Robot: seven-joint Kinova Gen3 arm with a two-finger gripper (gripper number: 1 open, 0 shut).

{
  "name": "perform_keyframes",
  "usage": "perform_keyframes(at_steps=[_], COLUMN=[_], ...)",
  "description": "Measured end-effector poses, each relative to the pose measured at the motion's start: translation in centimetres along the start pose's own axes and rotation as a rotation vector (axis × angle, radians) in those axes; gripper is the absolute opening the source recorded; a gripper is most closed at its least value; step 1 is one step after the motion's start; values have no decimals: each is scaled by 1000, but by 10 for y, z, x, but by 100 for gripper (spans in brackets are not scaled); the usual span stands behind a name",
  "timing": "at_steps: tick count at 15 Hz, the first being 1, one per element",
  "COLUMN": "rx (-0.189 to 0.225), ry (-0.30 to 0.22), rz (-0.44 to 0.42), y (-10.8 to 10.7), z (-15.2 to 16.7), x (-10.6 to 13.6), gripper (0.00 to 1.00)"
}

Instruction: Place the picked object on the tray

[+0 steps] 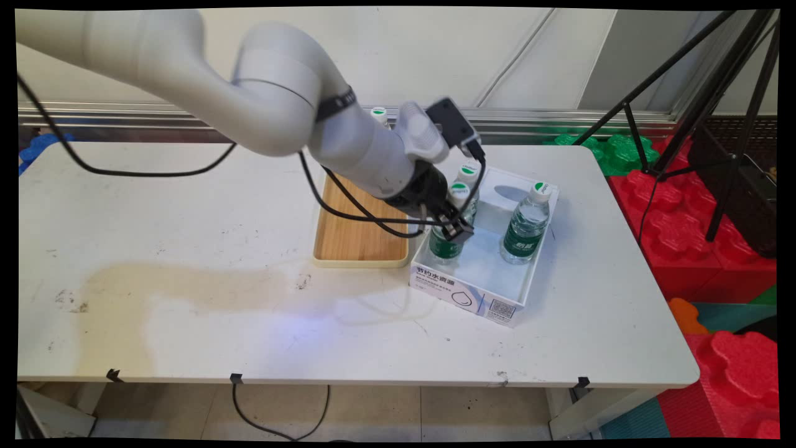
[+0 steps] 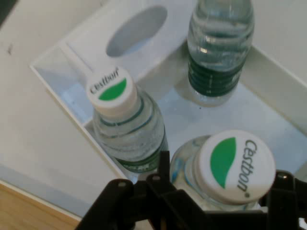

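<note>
Water bottle [image 1: 449, 230], clear plastic, green label, white cap with green leaf mark and "Cestbon" lettering [image 2: 236, 165]: stands upright in the near-left part of the white carton tray [image 1: 497, 287], at the gripper.
Gripper [image 1: 456, 225], black, two-finger: set around this bottle's upper body from the tray's left side; the fingers stand to either side just above the label, close against the bottle, though actual contact cannot be told.
Second bottle [image 1: 467, 186], same make: upright in the tray just behind the first, along the tray's left wall.
Third bottle [image 1: 526, 225], same make: upright by the tray's right wall, apart from the other two.
Carton tray: open-topped, oval cut-out in its far wall, printed text and a QR code on its near wall.
Bamboo tray [image 1: 359, 239]: shallow, pale rim, just left of the carton tray.
Fourth bottle cap [image 1: 379, 113]: shows behind the arm, beyond the bamboo tray.
Table [image 1: 186, 298]: white, scuffed, with the arm's broad tan shadow well left of the carton tray.
Room: pale panelled wall behind; red and green foam blocks [image 1: 696, 205] and a black tripod [image 1: 715, 93] right of the table; tiled floor below.
</note>
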Motion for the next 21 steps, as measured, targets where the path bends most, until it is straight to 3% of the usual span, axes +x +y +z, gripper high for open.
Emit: perform_keyframes(at_steps=[6, 11, 16, 21], rx=[0, 18, 43, 101], ry=[108, 184, 191, 169], rz=[29, 10, -54, -131], y=[-12, -34, -54, -84], z=[-59, -120, -166, -183], x=[0, -15, -42, -62], gripper=[0, 0, 0, 0])
